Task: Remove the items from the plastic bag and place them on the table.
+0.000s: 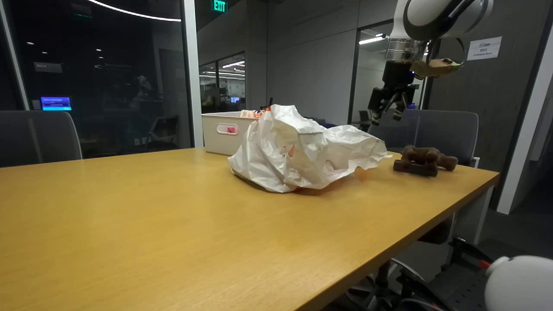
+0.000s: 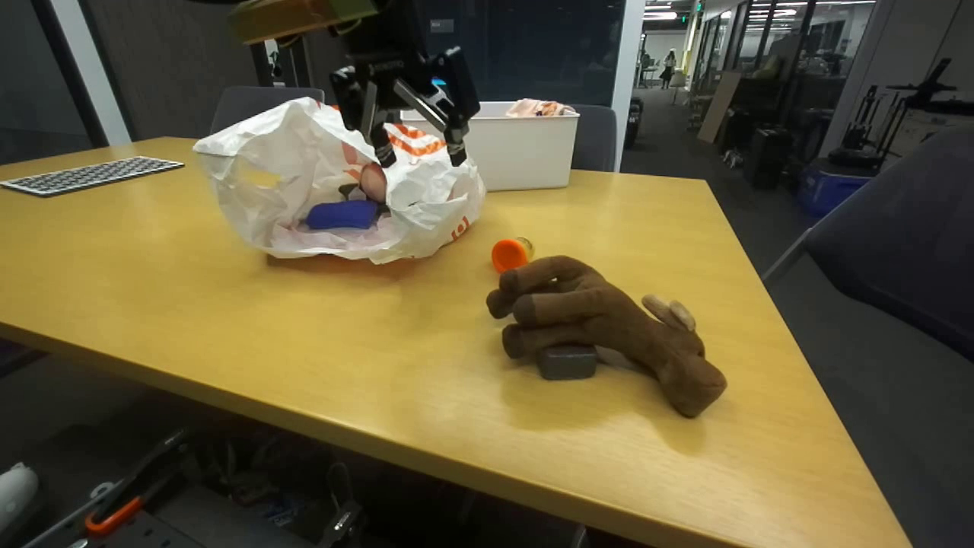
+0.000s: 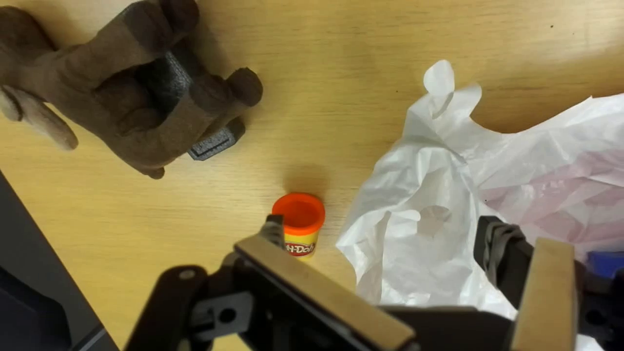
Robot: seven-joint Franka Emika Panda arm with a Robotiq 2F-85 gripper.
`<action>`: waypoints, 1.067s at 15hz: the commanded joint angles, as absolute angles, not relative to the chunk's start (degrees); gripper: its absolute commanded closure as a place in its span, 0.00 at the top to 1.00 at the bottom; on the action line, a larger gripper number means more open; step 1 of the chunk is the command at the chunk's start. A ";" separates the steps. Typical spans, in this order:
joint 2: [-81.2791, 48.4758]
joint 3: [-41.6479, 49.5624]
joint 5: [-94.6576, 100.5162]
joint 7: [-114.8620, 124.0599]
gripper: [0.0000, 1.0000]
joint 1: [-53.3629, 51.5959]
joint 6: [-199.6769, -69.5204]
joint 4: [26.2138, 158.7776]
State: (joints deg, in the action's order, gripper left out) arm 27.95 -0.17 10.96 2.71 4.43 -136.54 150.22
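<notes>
The white plastic bag (image 1: 309, 149) is found crumpled on the table (image 2: 396, 327), with its mouth turned toward the camera in an exterior view. Inside the bag a blue item (image 2: 342, 215) and a pinkish rounded item (image 2: 373, 183) can be seen, and a small dark item (image 2: 348, 191) beside them is mostly hidden. The gripper (image 3: 381, 231) is held in the air above the bag's edge; its fingers are spread wide apart, and nothing is gripped between them. Just beside the bag, but apart from it, a yellow tub (image 3: 299, 224) with an orange lid is laid on its side on the table. Farther from the bag, beyond the tub, a brown plush animal (image 2: 624, 320) is laid out with its legs pointed toward the bag, and a black block (image 2: 567, 364) is partly covered by those legs. Behind the bag, in both exterior views, a white box (image 2: 525, 152) is seen, and pinkish contents (image 2: 540, 108) are shown above its rim in an exterior view. Near the bag, on the side away from the tub, a keyboard (image 2: 91, 175) is placed on the table
</notes>
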 commanded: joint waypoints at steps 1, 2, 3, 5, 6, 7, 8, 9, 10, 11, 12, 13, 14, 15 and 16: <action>28.17 -0.58 10.95 2.98 1.00 4.46 -137.07 151.16; 28.46 -0.58 9.44 2.04 1.00 2.76 -138.78 152.66; 29.32 -0.91 8.89 1.05 1.00 1.65 -138.65 154.49; 29.42 -2.01 7.01 -0.06 1.00 -1.93 -142.53 158.10; 29.03 -2.76 6.28 0.11 1.00 -3.36 -143.57 159.13; 28.83 -3.55 5.38 -0.13 1.00 -5.24 -146.35 160.54; 25.60 -4.77 5.07 0.04 1.00 -6.69 -148.83 157.80; 25.09 -6.36 5.80 1.15 1.00 -7.39 -153.04 158.70; 24.14 -8.48 6.79 2.94 1.00 -7.63 -157.04 158.81; 19.74 -8.78 7.54 1.90 1.00 -7.31 -159.70 153.97; 16.26 -9.83 8.51 1.77 1.00 -6.76 -163.93 151.87; 14.02 -10.26 8.55 1.46 1.00 -6.52 -165.61 149.67; 10.76 -10.08 8.28 0.96 1.00 -6.46 -167.13 147.09; 7.87 -10.19 8.40 1.36 1.00 -6.00 -167.43 144.62; 5.03 -10.01 8.44 1.97 1.00 -5.55 -167.29 142.32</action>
